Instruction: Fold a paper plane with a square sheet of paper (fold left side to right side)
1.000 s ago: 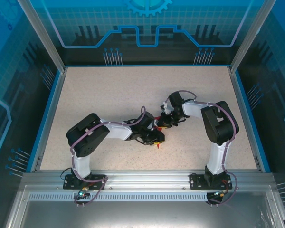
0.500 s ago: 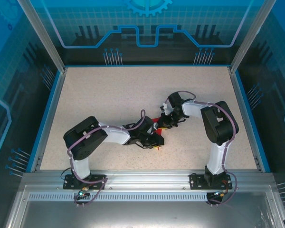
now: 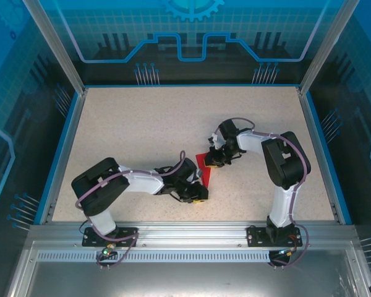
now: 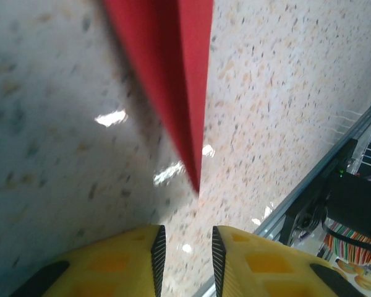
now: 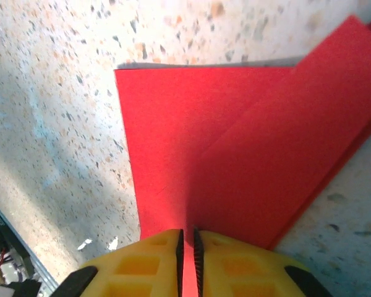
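Found plane [image 3: 204,169] flat on table [image 3: 130,124], mid-table between the two grippers, folded to a narrow dart with its point toward the near edge. Saw left gripper [image 4: 185,240] just short of that point, jaws slightly apart, holding nothing. Saw right gripper [image 5: 187,238] at the wide far end, jaws a thin slit apart, red showing in the slit. Cannot tell whether pinched or loose.
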Tool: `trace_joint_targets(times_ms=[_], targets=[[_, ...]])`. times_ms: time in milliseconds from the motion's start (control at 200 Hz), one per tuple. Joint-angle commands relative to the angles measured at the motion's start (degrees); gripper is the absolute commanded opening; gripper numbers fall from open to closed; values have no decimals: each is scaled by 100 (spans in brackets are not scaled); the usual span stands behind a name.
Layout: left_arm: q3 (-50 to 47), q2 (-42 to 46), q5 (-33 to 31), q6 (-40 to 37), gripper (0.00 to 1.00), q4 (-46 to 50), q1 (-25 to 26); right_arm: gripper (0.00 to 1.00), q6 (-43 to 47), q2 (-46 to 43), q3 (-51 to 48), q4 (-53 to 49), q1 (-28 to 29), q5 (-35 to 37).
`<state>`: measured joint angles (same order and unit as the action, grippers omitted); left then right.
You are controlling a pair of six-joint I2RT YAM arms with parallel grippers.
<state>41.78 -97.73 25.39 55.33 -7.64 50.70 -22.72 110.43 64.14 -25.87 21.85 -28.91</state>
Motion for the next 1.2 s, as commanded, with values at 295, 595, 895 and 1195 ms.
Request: trace_joint_targets(times_ms=[295, 595, 895, 1195], targets=[[-21, 2065, -1219, -707, 42, 1689, -1052, 53, 101, -1635, 99, -187, 55, 1546], [438, 2436, -2660, -911, 50, 2515, -1075, 63, -216, -1488, -36, -901, 1138, 2963], [362, 2565, -2740, -841, 52, 2682, -1079, 29, -281, -983, 81, -1026, 1375, 3238], [588, 2992, -3238, -998, 55, 3376, -1072, 0, 79, -2027, -167, -397, 1189, 1440]])
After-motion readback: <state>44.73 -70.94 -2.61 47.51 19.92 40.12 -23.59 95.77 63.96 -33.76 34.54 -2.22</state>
